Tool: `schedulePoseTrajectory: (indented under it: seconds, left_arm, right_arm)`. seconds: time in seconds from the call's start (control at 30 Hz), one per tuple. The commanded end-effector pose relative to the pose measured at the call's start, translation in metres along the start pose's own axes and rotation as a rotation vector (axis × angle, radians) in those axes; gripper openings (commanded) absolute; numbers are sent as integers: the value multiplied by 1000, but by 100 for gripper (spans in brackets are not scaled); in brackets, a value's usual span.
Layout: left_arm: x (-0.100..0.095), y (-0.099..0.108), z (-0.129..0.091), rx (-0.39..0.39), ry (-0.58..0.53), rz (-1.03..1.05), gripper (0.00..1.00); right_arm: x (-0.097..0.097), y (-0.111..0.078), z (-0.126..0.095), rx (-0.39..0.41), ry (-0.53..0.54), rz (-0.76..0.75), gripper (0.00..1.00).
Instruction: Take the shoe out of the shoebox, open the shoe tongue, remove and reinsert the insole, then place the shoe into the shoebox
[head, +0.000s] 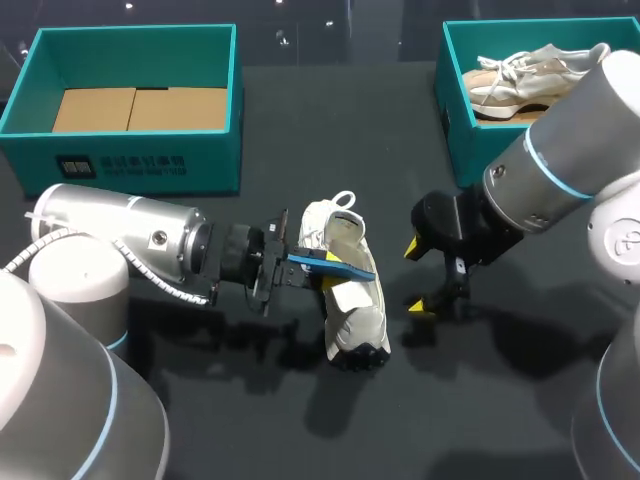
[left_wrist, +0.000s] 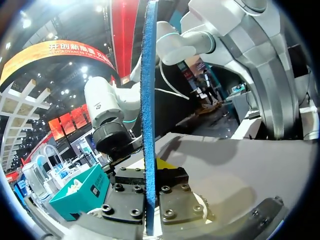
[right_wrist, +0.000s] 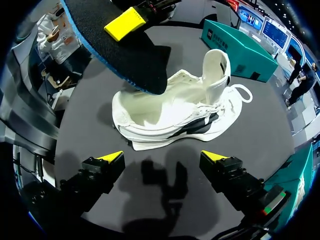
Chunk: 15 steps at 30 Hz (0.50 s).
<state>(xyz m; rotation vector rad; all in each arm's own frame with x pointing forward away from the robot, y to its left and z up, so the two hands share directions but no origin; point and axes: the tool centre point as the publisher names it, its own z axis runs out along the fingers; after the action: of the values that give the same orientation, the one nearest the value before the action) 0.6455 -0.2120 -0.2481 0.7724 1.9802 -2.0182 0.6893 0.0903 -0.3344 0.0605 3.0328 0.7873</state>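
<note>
A white shoe (head: 352, 300) lies on the dark table, its loop end pointing to the far side. My left gripper (head: 292, 266) comes in from the left and is shut on a blue-edged insole (head: 338, 266). The insole is held on edge over the shoe's opening. In the left wrist view the insole (left_wrist: 148, 100) stands edge-on, clamped in my left gripper (left_wrist: 150, 182). In the right wrist view the insole's dark underside (right_wrist: 120, 50) overlaps the opening of the shoe (right_wrist: 175, 112). My right gripper (right_wrist: 164, 158) stands open just right of the shoe, apart from it (head: 418, 277).
A teal shoebox (head: 130, 155) with a cardboard floor stands at the back left. Another teal box (head: 455, 110) at the back right holds a second pale shoe (head: 530, 75). My right arm's shadow falls on the table to the right of the shoe.
</note>
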Motion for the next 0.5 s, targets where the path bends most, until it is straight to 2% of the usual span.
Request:
schedulePoseTrajectory:
  seconds: [0.03,0.5]
  left_arm:
    - [0,6,6,3,-4,6,0]
    - [2,7,9,-8,-36,59,0]
  right_arm:
    - [-2,4,18,-6,7,-3,100]
    - [1,4,26,-18,29,2,100]
